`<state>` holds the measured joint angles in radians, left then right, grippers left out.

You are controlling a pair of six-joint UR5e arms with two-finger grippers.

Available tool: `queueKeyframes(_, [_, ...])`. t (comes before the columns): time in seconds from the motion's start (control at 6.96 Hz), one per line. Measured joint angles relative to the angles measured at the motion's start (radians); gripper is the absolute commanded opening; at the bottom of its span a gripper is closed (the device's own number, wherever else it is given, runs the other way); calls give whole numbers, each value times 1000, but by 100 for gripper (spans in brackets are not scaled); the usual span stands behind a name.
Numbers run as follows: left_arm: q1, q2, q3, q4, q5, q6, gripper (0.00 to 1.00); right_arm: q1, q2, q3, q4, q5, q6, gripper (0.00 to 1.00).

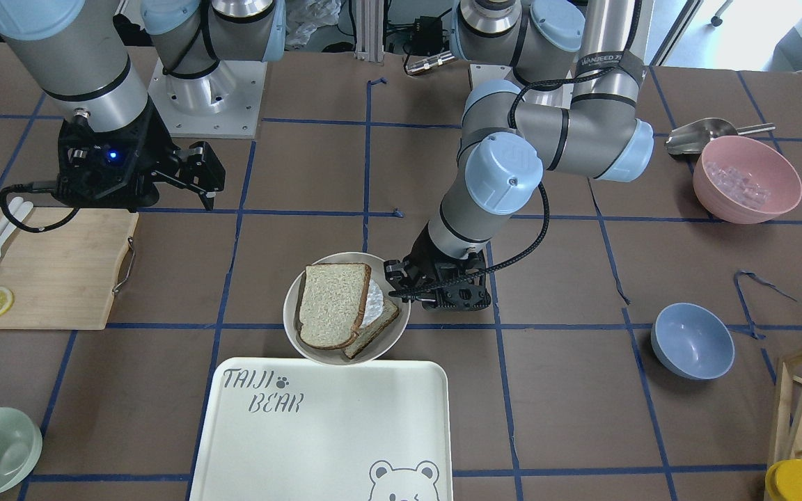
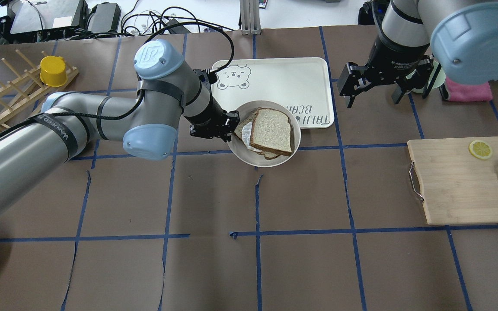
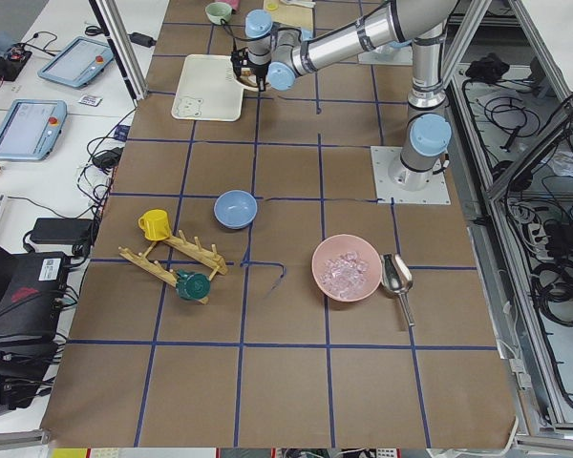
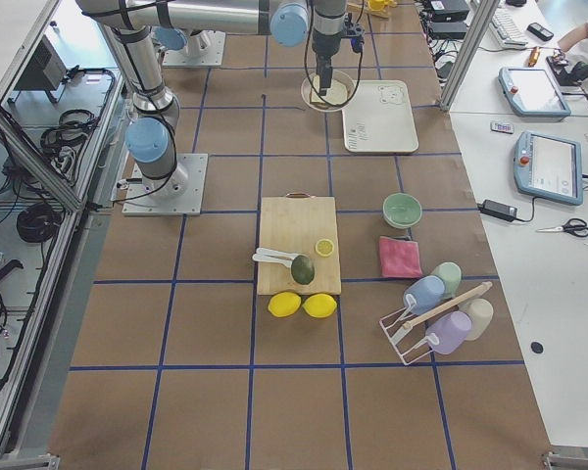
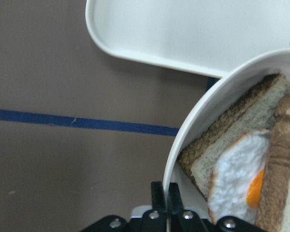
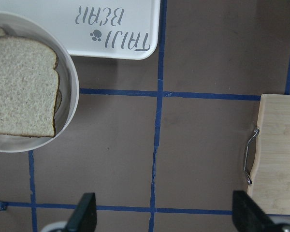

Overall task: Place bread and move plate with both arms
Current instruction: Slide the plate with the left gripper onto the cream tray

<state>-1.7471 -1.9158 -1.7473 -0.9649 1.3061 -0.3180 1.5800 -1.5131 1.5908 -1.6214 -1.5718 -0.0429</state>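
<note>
- Cream-white plate (image 2: pixel 264 165) at centre of the overhead view, just below the bear-print tray (image 2: pixel 301 77).
- Bread (image 2: pixel 271 131) lies in the plate, on top of the egg-topped slice (image 5: pixel 234 174).
- Left gripper (image 2: pixel 233 129): pinched onto the plate's left rim.
- Right gripper (image 2: pixel 373 98): upper right, fingers spread wide, well apart from the plate.

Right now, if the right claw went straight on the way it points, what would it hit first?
The right claw would likely meet the brown table first, by the blue tape line, between the plate and the wooden cutting board.
</note>
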Motion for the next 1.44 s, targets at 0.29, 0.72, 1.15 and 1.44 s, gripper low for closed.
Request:
queueKeyframes(0.29, [7,-112,197,-60,-9,21,0,0,1,0,0,-2,0,100])
queueKeyframes(0.72, [9,-290,368,-67,-11,29,0,0,0,0,0,8,0,100])
queueKeyframes(1.15, [8,-358,392,-56,-9,29,0,0,0,0,0,10,0,100])
queueKeyframes(1.44, [8,-378,389,-31,-9,25,99,0,1,0,-1,12,0,100])
